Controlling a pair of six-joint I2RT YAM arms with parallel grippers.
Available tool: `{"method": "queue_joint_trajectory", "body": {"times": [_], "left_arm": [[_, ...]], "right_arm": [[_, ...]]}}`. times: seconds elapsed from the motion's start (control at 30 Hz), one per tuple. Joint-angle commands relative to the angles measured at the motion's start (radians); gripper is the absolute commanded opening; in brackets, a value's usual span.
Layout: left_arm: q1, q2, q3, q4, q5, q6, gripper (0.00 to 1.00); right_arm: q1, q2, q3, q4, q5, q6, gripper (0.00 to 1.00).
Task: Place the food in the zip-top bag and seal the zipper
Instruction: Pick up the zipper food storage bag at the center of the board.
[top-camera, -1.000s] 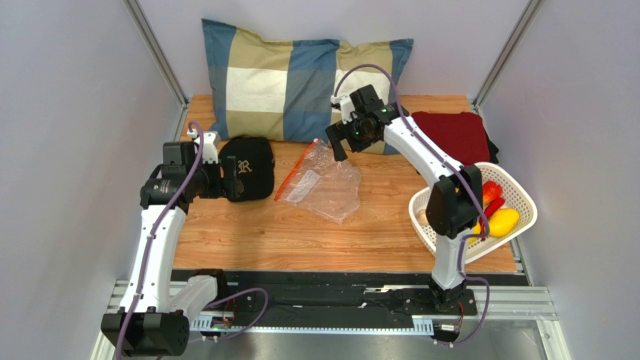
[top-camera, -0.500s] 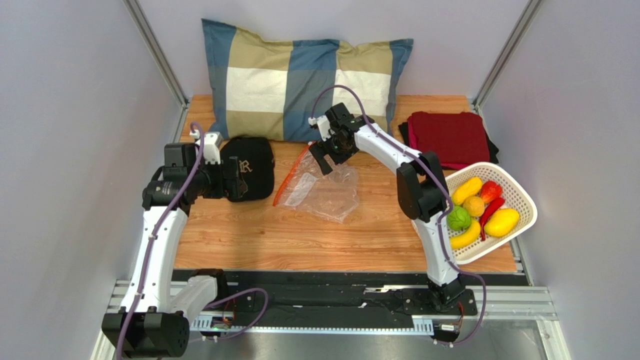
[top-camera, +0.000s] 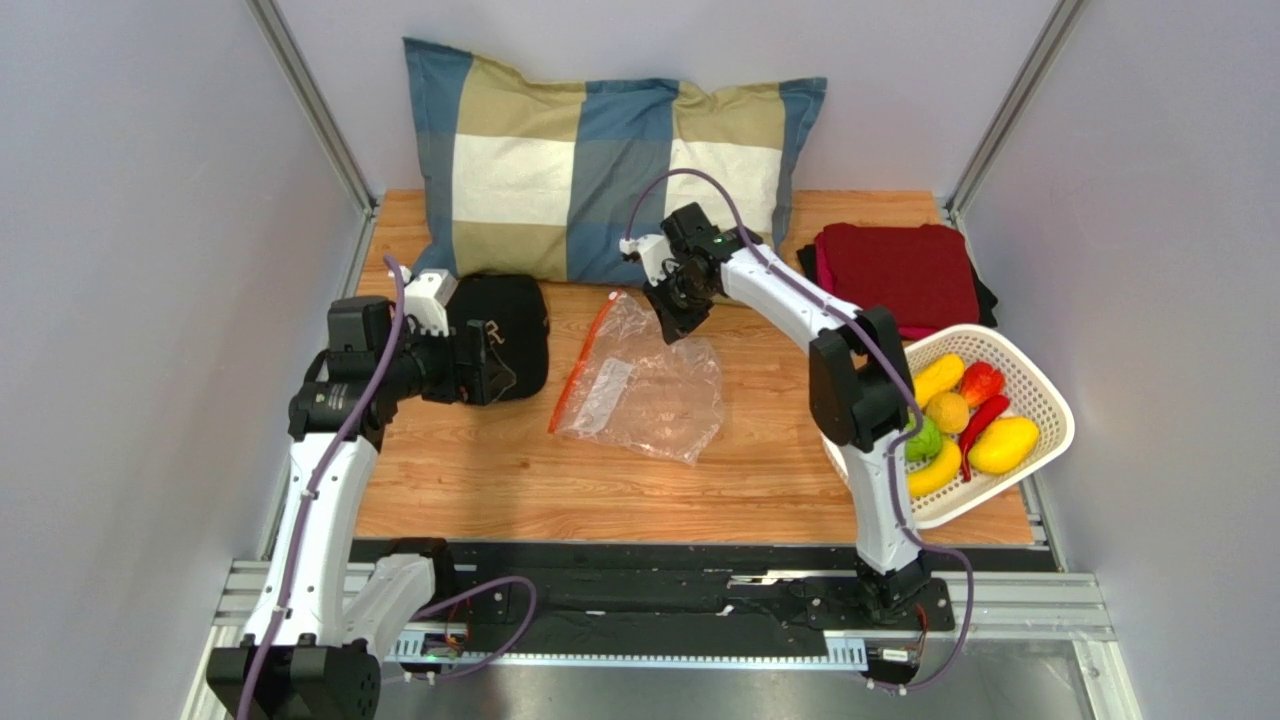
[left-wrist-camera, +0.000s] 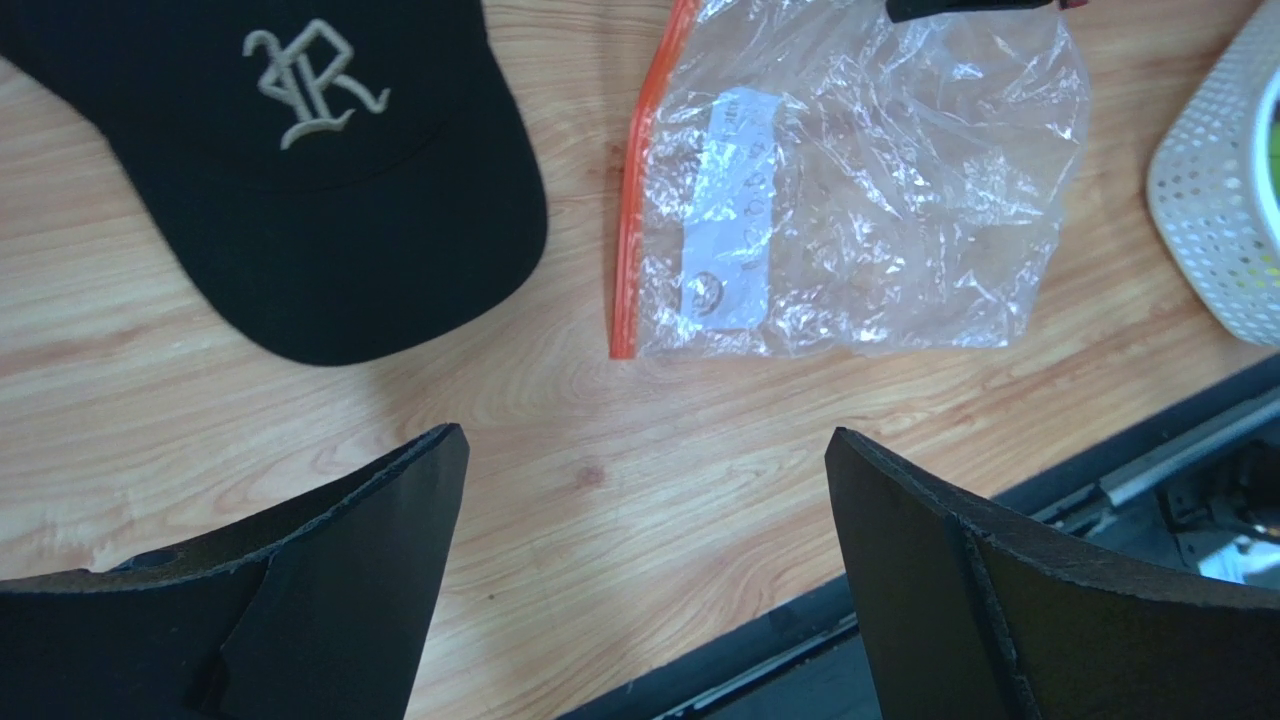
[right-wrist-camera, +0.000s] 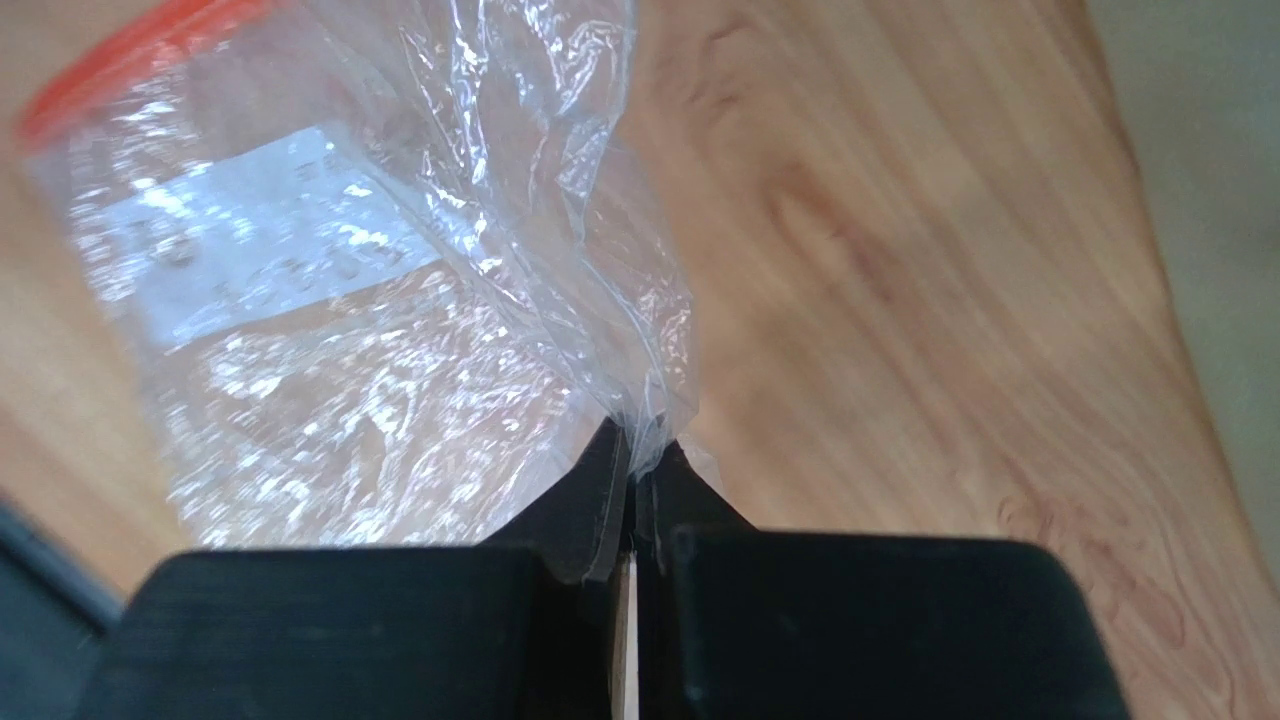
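My right jaws pinch the bag (right-wrist-camera: 376, 345) corner, left jaws wide; next, I judge, its mouth needs opening for food (top-camera: 947, 411).

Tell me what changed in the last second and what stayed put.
The right gripper swung down and left onto the clear crinkly zip-top bag and closed on its far edge; the bag shifted slightly toward the arms. The left gripper moved a little to the right, still open. The toy food in the white perforated basket and the black cap stayed put.
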Motion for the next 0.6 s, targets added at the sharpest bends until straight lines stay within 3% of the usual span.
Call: {"method": "queue_joint_trajectory", "body": {"times": [0.0,0.17,0.3,0.43,0.53,0.57], "left_arm": [[0.005,0.025,0.075,0.043,0.129,0.019,0.99],[0.006,0.039,0.092,0.085,0.242,-0.041,0.98],[0.005,0.036,0.064,0.155,0.475,-0.116,0.93],[0.006,-0.002,0.023,0.287,0.617,-0.215,0.89],[0.005,-0.067,0.03,0.278,0.616,-0.169,0.89],[0.006,-0.085,0.064,0.255,0.605,-0.073,0.89]], "right_arm": [[-0.004,-0.242,-0.024,-0.04,-0.24,-0.044,0.0],[-0.009,-0.395,-0.064,-0.1,-0.45,-0.142,0.0],[-0.015,-0.437,-0.046,-0.147,-0.528,-0.185,0.0],[-0.035,-0.458,-0.029,-0.166,-0.625,-0.186,0.0],[-0.055,-0.44,-0.004,-0.202,-0.708,-0.183,0.0],[-0.058,-0.428,0.017,-0.221,-0.729,-0.189,0.0]]}}
